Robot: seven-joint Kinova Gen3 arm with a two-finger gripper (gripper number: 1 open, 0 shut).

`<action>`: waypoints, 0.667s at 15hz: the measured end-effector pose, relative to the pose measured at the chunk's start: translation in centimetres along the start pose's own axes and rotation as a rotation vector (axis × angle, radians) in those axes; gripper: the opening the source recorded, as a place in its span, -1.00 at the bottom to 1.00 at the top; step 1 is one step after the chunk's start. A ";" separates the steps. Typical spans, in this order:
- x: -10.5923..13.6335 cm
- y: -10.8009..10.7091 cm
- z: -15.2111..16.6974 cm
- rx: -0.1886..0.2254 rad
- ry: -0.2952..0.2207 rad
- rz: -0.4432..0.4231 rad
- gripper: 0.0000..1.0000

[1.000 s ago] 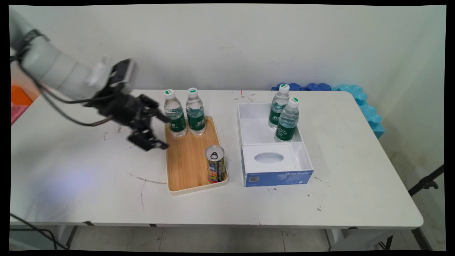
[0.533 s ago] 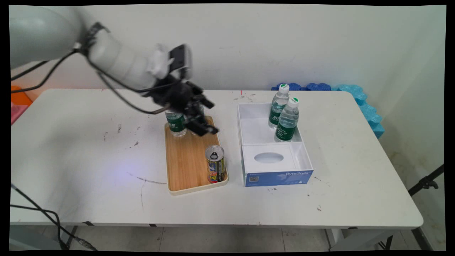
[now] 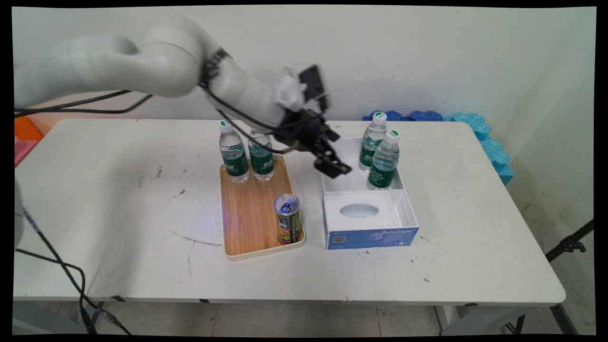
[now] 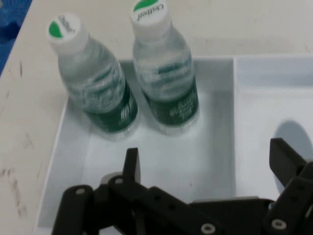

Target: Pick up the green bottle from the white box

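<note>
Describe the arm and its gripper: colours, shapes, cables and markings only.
The arm is glossy white with rounded tubular links and a dark band near the wrist. Loose black cables hang beneath it. The black two-finger gripper has a pinned metal linkage with silver rivets. No lettering shows.

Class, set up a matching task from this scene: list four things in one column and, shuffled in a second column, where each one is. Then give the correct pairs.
Things
1. drink can
2. gripper
3. tissue box
4. blue foam

Places
A. at the table's far right edge, by the wall
B. above the white tray, near two bottles
C. near corner of the wooden tray
D. at the white tray's near end

Pairs: 1-C, 2-B, 3-D, 4-A
</note>
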 end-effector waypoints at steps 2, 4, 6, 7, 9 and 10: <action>0.8 0.2 2.0 0.007 0.012 0.002 1.00; 1.6 0.4 3.9 0.016 0.021 0.001 1.00; 2.4 0.5 6.0 0.027 0.028 -0.002 1.00; 2.7 0.5 7.0 0.034 0.029 -0.003 1.00; 3.2 0.5 8.5 0.046 0.029 -0.005 1.00; 3.4 0.5 9.2 0.053 0.027 -0.006 1.00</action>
